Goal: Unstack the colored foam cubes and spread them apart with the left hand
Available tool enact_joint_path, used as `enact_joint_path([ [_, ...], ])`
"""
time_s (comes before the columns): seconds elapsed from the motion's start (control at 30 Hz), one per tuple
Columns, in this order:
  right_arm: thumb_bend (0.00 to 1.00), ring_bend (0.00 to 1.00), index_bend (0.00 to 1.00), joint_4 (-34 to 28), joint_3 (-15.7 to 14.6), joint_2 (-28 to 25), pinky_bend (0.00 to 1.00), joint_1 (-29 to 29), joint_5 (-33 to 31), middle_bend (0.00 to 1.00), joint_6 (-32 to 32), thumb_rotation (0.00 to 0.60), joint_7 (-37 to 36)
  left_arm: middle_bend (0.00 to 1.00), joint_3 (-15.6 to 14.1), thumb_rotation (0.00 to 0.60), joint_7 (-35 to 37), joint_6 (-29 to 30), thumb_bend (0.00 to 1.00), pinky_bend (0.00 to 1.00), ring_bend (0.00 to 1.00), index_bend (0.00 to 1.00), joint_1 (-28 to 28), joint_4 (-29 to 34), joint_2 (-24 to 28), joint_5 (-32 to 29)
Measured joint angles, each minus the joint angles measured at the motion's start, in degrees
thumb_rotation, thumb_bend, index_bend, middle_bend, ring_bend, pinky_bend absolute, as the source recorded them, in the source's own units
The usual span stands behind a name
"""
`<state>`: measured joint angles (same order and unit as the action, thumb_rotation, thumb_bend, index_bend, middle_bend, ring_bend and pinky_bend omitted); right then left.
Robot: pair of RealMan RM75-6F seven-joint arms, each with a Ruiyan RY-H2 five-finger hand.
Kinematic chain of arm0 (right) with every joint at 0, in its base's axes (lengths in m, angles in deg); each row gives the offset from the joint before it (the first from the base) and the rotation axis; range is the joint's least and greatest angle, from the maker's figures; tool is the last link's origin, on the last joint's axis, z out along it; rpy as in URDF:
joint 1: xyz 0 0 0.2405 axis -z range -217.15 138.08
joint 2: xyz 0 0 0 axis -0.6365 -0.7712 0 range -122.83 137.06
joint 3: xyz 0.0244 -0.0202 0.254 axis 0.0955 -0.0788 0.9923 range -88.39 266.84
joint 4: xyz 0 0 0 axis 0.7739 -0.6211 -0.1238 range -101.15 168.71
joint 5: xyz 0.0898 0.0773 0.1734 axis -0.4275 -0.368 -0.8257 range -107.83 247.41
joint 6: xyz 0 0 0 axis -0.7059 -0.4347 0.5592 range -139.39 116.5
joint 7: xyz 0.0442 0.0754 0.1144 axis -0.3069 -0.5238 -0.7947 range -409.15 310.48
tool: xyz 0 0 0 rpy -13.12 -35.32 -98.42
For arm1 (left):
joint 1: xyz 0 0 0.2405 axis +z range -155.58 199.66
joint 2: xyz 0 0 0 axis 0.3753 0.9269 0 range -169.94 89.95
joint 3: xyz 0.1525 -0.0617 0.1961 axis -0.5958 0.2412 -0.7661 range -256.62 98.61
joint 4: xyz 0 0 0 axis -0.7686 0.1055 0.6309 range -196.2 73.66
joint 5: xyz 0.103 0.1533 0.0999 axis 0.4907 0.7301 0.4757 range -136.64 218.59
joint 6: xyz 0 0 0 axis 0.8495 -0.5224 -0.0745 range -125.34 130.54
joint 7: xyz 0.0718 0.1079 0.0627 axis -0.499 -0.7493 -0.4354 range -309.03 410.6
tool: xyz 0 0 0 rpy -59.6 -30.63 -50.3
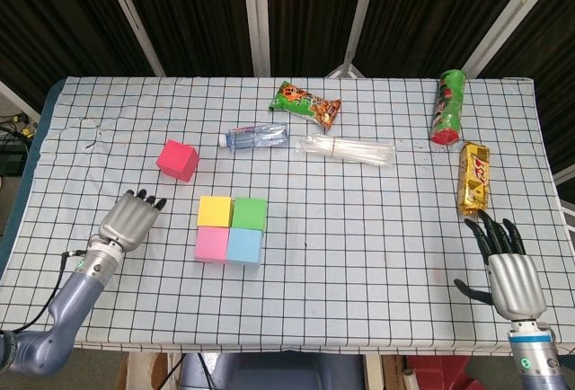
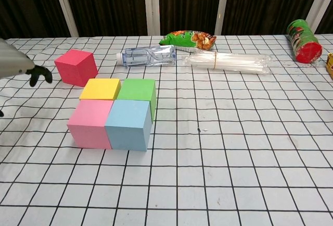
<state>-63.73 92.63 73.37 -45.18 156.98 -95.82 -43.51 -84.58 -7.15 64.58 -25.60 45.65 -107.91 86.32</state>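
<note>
Gridded bench (image 1: 377, 228); red cube (image 1: 177, 159) sits apart, other four cubes (image 1: 231, 228) touching; left hand (image 1: 131, 219) empty, fingers loosely curled; right hand (image 1: 512, 275) spread, idle; next: approach yellow cube (image 1: 215, 211) from its free left side, pull outward without dragging neighbours.

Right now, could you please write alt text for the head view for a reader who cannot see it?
Four foam cubes sit packed in a square on a checked table, with a red cube apart beyond them. The left hand is empty beside the square; snacks and a bottle lie farther back.
</note>
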Motion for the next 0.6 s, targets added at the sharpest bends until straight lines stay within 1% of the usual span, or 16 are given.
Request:
enact_joint_path([
  [0.1, 0.06, 0.12, 0.14, 0.0, 0.0, -0.1, 0.00, 0.1, -0.1, 0.03, -0.1, 0.600, -0.2, 0.28, 0.0, 0.600, 1.2, -1.9, 0.12, 0.42, 0.27, 0.15, -0.1, -1.6, -2.0, 0.0],
  [0.23, 0.06, 0.12, 0.14, 0.1, 0.2, -0.3, 0.00, 0.1, -0.2, 0.03, -0.2, 0.600, -0.8, 0.29, 0.2, 0.600, 4.2, -4.8, 0.12, 0.45, 0.31, 0.15, -0.3, -2.2, -3.2, 1.1],
  [0.33, 0.06, 0.12, 0.14, 0.3, 0.1, -0.3, 0.00, 0.0, 0.0, 0.03, -0.1, 0.600, -1.1, 0.29, 0.5, 0.600, 7.0, -7.2, 0.12, 0.46, 0.32, 0.14, -0.7, -2.5, -3.8, 1.9],
  [0.47, 0.06, 0.12, 0.14, 0.3, 0.1, -0.4, 0.00, -0.1, 0.0, 0.03, 0.1, 0.600, -1.3, 0.28, 0.9, 0.600, 8.5, -8.9, 0.12, 0.47, 0.32, 0.13, -1.3, -2.8, -4.9, 2.9],
  [0.6, 0.06, 0.12, 0.14, 0.4, 0.2, -0.4, 0.00, -0.2, -0.1, 0.03, 0.2, 0.600, -1.6, 0.23, 1.1, 0.600, 8.7, -10.0, 0.12, 0.47, 0.32, 0.12, -2.3, -3.0, -6.3, 2.7],
])
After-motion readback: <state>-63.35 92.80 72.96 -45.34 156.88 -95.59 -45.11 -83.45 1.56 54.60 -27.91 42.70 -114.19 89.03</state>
